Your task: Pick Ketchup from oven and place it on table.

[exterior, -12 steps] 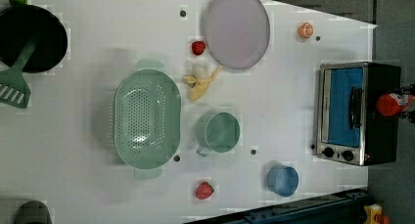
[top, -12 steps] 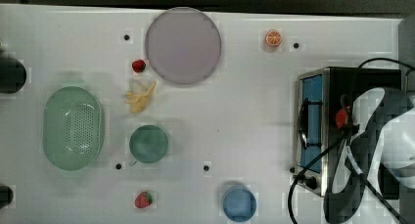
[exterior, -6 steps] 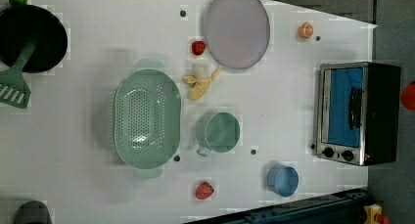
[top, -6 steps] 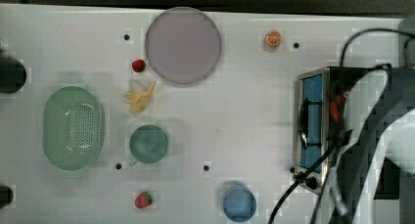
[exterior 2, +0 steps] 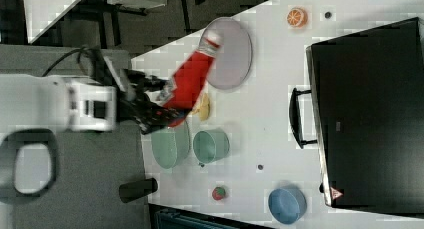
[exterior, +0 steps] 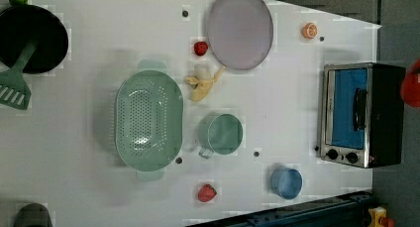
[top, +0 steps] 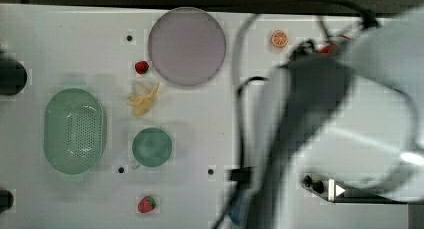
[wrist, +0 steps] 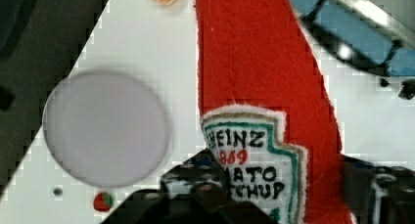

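Note:
The red Ketchup [exterior 2: 191, 84] bottle hangs in the air with its white cap toward the lilac plate, and my gripper [exterior 2: 161, 107] is shut on its lower end. In the wrist view the Ketchup [wrist: 254, 72] runs between my dark fingers [wrist: 193, 192], white label near them. A red piece of the Ketchup [exterior: 411, 83] shows at the left view's right edge, beside the oven [exterior: 364, 114]. The oven [exterior 2: 370, 114] has its door shut. In the top view my blurred arm [top: 320, 119] covers the oven, above the white table [top: 220, 124].
On the table [exterior: 287, 113] lie a lilac plate [exterior: 240, 28], an orange slice [exterior: 309, 30], a banana peel [exterior: 203, 85], a green colander [exterior: 148, 119], a green cup [exterior: 221, 134], a blue bowl [exterior: 286, 182] and two strawberries [exterior: 207, 192]. A black pan [exterior: 29, 38] and green spatula sit at the left view's left.
The arm has lifted away from the oven with the Ketchup and now spreads large and blurred over the top view's right half. In the left view the red bottle is still at the right edge.

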Controlling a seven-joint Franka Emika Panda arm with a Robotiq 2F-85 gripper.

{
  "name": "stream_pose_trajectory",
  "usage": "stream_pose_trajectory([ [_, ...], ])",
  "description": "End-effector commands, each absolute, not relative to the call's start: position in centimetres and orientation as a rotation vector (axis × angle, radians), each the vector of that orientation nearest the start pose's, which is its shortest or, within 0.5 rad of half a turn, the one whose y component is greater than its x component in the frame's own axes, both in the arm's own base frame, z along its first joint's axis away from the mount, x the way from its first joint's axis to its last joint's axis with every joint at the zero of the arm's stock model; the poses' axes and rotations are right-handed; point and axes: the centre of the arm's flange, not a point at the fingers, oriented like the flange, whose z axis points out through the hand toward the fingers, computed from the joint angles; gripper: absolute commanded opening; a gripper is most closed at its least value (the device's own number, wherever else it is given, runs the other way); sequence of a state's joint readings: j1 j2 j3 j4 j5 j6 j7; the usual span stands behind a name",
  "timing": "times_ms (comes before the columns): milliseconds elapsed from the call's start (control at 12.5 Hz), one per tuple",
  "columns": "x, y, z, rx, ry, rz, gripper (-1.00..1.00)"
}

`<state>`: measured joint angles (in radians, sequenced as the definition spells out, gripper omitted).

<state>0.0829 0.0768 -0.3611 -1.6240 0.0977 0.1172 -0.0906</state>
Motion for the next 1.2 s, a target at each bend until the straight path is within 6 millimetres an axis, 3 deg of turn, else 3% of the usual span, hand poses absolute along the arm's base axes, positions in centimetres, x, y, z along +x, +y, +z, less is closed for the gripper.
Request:
stream_pose_trajectory([
  [80, 57.7, -6.4, 54.2, -2.904, 1.229, 0.074, 0.27],
  [240, 57.3, -3.3, 51.3, -2.997, 1.147, 0.145, 0.27],
  [400, 56.5, -1.7, 47.7, -3.027, 1.113, 0.225, 0.27],
  [960, 52.6, -1.6, 31.0, -2.999, 1.212, 0.235, 0.27],
  [1200, 52.2, -1.7, 26.0, -3.004, 1.216, 0.211, 0.27],
])
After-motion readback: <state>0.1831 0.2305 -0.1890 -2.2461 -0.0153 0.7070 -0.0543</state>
